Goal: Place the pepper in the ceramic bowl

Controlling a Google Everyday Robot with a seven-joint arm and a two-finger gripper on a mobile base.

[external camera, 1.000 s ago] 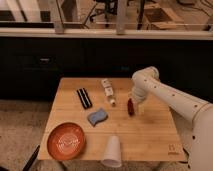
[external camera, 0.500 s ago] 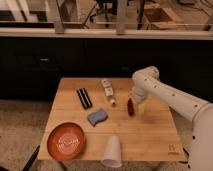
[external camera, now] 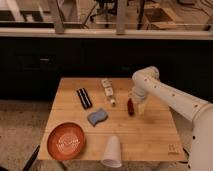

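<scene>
The pepper (external camera: pixel 130 106) is lying on the counter (external camera: pixel 150 135) right at the claw (external camera: pixel 135 106), whose grip cannot be told, while the ceramic bowl (external camera: pixel 66 140) is waiting well apart, so lifting and placing are judged outstanding.

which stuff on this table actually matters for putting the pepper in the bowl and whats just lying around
For the job:
- pepper, dark red, right of centre, at the gripper
- ceramic bowl, orange-red, front left corner
- gripper, down at the pepper

Just lying about:
- black bar
- small bottle
- blue-grey sponge
- white cup, on its side at the front edge
</scene>
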